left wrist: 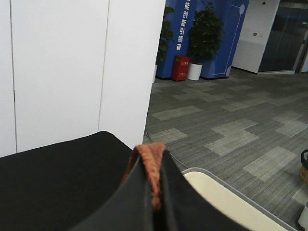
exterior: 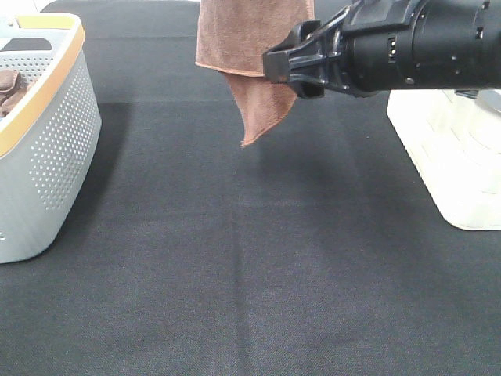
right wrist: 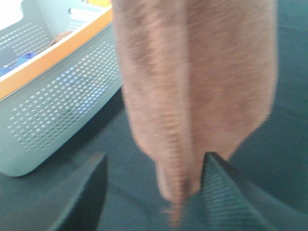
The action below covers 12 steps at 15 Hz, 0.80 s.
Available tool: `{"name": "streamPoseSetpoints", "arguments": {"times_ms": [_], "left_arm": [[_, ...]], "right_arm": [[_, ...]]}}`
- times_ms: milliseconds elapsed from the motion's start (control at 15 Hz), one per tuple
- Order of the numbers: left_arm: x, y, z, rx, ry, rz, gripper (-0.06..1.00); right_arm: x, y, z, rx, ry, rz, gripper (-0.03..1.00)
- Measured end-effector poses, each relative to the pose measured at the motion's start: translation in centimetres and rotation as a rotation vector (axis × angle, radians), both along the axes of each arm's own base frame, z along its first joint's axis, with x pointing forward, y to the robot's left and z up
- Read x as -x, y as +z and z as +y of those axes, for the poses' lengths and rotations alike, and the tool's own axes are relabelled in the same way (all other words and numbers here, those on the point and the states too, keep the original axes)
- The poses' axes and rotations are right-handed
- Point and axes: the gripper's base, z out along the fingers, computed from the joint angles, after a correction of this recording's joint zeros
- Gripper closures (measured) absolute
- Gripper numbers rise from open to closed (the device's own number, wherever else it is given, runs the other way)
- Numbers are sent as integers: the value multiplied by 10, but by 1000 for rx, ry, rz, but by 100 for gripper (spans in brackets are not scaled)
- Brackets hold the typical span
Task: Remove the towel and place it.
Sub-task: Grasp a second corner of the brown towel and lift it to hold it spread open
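Note:
The reddish-brown towel hangs in the air over the back of the black table, and its pointed lower corner dangles free. In the left wrist view, my left gripper is shut on the towel's hem; this gripper is above the top edge of the high view. My right gripper reaches in from the right and is open at the towel's hanging part. In the right wrist view the towel hangs with its lower tip between the open fingers of my right gripper. I cannot tell if they touch it.
A grey perforated basket with an orange rim stands at the left and holds darker brown cloths; it also shows in the right wrist view. A white base stands at the right edge. Black cloth covers the table.

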Motion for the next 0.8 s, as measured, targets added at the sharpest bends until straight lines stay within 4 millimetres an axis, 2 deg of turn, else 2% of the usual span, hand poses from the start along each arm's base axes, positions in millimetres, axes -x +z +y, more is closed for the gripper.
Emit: {"name": "streamPoseSetpoints", "arguments": {"times_ms": [67, 200, 533, 600, 733, 800], "left_arm": [[0, 0, 0, 0, 0, 0, 94], [0, 0, 0, 1, 0, 1, 94], [0, 0, 0, 7, -3, 5, 94], [0, 0, 0, 7, -3, 5, 94], [0, 0, 0, 7, -3, 5, 94], [0, 0, 0, 7, -3, 5, 94]], "right_arm": [[0, 0, 0, 1, -4, -2, 47], [0, 0, 0, 1, -5, -3, 64], [0, 0, 0, 0, 2, 1, 70], [0, 0, 0, 0, 2, 1, 74], [1, 0, 1, -2, 10, 5, 95], [2, -1, 2, -5, 26, 14, 97]]}}
